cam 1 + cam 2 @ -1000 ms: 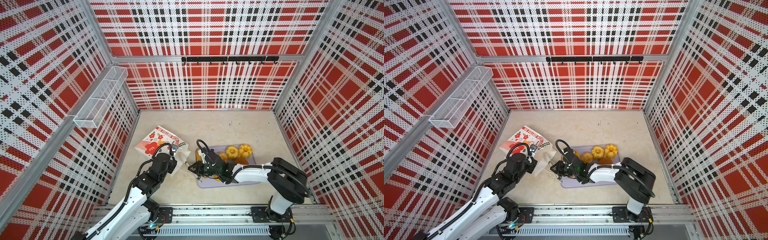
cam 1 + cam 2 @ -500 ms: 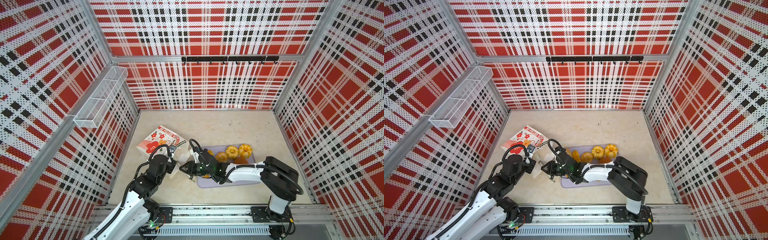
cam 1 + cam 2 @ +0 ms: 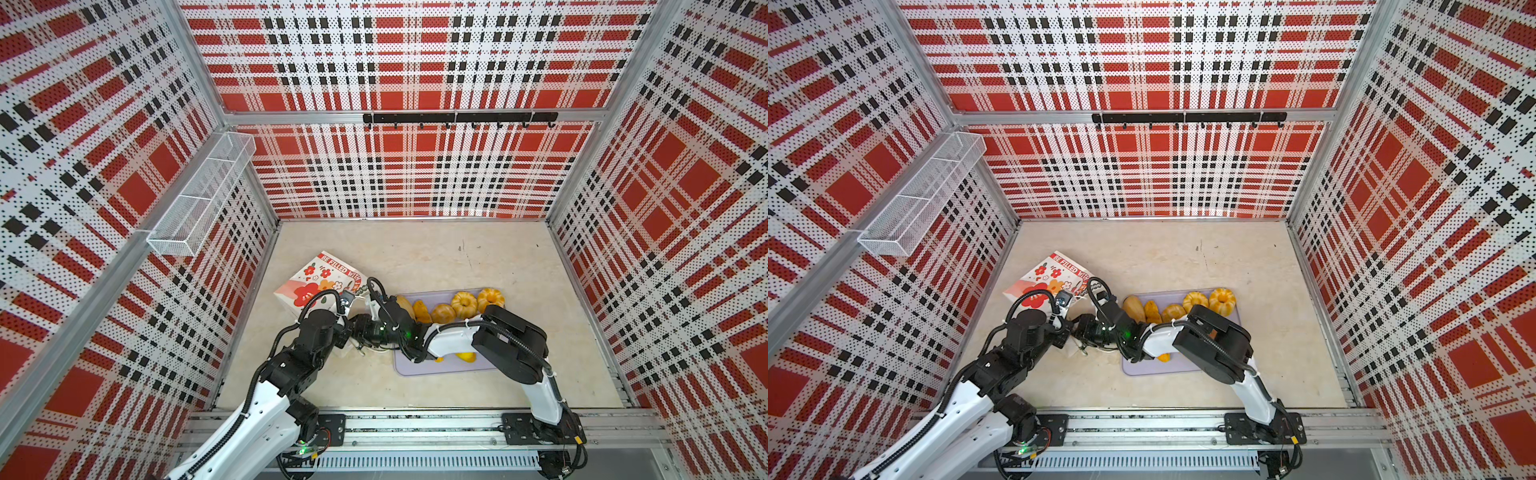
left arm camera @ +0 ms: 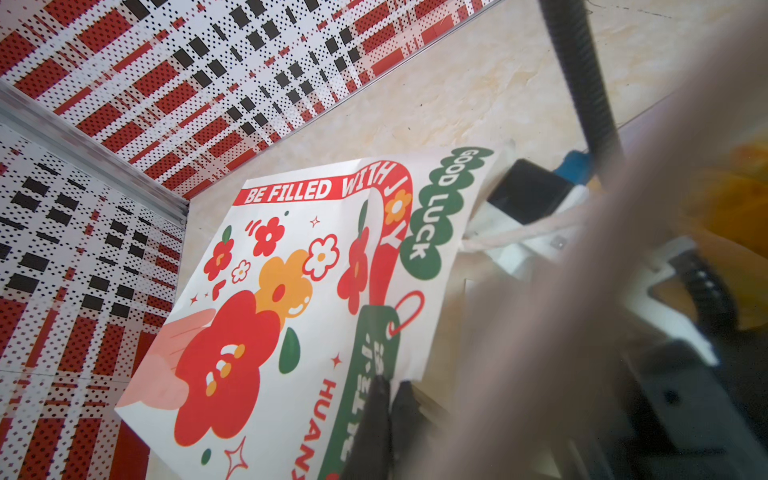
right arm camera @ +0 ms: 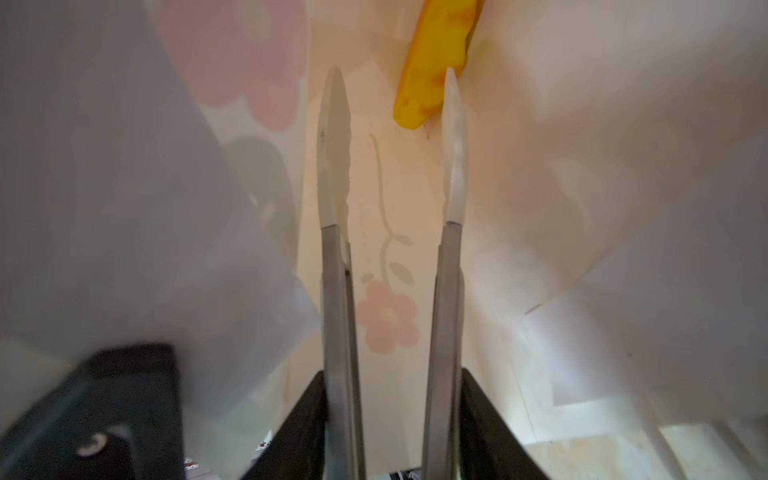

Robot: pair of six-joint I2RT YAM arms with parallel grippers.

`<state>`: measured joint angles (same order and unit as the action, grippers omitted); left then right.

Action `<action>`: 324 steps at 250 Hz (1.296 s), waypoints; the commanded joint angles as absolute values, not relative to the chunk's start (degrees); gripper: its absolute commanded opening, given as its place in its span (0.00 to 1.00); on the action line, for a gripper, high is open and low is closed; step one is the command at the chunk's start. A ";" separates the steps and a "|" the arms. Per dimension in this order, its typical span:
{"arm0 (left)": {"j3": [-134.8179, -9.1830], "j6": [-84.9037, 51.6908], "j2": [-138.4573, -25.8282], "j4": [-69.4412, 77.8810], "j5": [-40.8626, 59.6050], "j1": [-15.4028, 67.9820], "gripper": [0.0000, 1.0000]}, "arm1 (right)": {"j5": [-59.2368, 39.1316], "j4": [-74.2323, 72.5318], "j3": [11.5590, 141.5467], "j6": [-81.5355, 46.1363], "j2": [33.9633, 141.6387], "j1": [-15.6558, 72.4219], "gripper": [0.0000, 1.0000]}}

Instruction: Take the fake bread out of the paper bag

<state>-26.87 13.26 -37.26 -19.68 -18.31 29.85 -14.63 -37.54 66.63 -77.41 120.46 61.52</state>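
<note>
Peering down the right wrist view: one yellow piece of fake bread (image 5: 432, 62), deep inside the paper bag (image 5: 582, 145), lying along the pale inner wall. Sits right at the white tips of the tongs (image 5: 334, 166), with one tip overlapping its edge; touching or not, cannot tell. Spread apart, those blades, with nothing caught between them. Held at the steel arms by the right gripper (image 5: 392, 424), black fingers pressed in from either side.

Over to the bag's mouth: pinched at the printed rim by the left gripper (image 4: 388, 424), clamped tight on the paper.

Out to both top views: bag (image 3: 320, 278) (image 3: 1054, 276) lying on its side at the left of the scene, mouth facing the lavender tray (image 3: 415, 366) just beside it. On the tray, more bread already out: a tan loaf (image 3: 405, 307), small rolls (image 3: 442, 312), two fluted ring buns (image 3: 464, 303) along the far edge. Both arms meeting low between bag and tray.
</note>
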 commanded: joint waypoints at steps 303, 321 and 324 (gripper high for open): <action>-28.02 14.63 -41.98 -16.19 -17.82 29.00 0.00 | -26.16 -59.72 62.85 -79.43 127.47 56.34 0.00; -27.96 14.03 -42.04 -16.09 -17.92 28.46 0.00 | -25.97 -61.15 59.15 -79.62 125.34 56.52 0.00; -28.01 13.96 -42.09 -16.01 -17.82 28.41 0.00 | -25.93 -61.31 58.62 -79.63 125.07 56.62 0.00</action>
